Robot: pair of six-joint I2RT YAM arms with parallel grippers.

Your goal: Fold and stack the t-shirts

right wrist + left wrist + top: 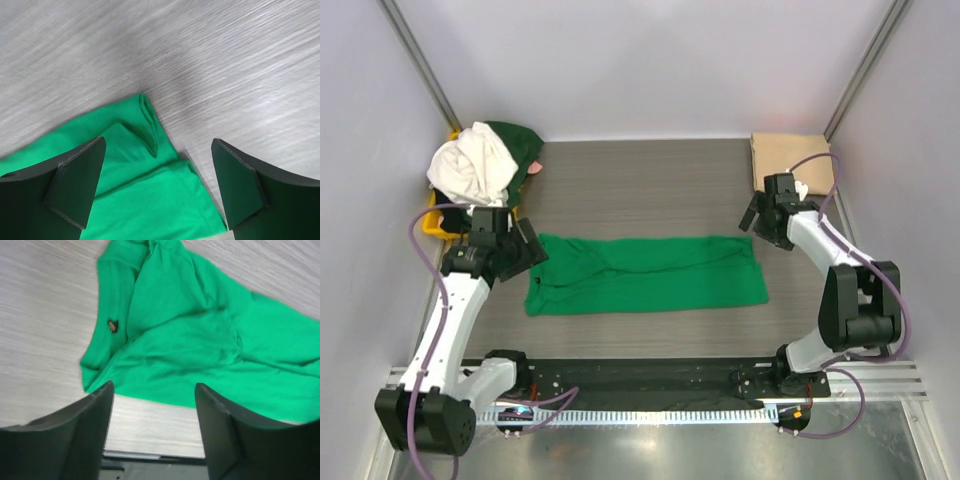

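Note:
A bright green t-shirt (645,273) lies folded into a long band across the middle of the table. Its collar end, with a small label, shows in the left wrist view (200,350). Its other end, with a folded corner, shows in the right wrist view (140,195). My left gripper (525,250) hangs well above the shirt's left end, open with nothing between its fingers (154,390). My right gripper (760,218) hovers above the shirt's far right corner, also open and empty (159,145). A tan t-shirt (785,160) lies folded at the back right.
A white t-shirt (470,165) and a dark green one (520,140) are heaped on a yellow tray (438,228) at the back left. Pale walls close in the table on three sides. A black rail (650,378) with the arm bases runs along the near edge.

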